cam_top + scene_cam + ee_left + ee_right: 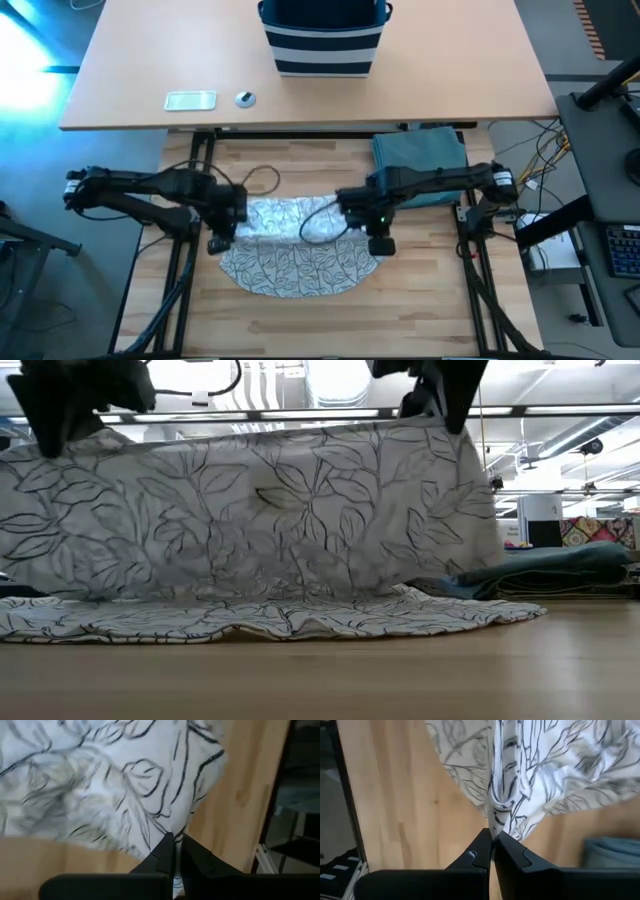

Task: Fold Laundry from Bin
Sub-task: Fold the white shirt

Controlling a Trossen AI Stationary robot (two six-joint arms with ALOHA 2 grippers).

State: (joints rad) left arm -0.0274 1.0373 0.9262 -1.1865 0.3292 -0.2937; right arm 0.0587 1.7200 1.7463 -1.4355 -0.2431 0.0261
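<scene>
— Low view first: how did that leaf-print garment (250, 520) look as a load?

— Light and limp, by my judgement. It hung like a curtain between the two pincers, its lower part pooled on the wooden counter (400, 670), creased and sagging in the middle. Nothing stiff in it, nothing fragile; thin cloth of that sort could slip from a shallow pinch, so the upper corners seemed the right places to take it.

— And that was where it was taken?

— Yes. The left pincer (175, 851) was clenched on one upper corner, fingers pressed together with cloth drawn out between the tips. The right pincer (492, 842) was clamped the same way on a bunched fold at the other corner.

— Where did the garment sit relative to the striped bin (322, 38)?

— Well apart from it, on the lower wooden counter nearer the arms. A folded teal garment (420, 155) lay just beside the leaf-print one, behind it to the right.
</scene>
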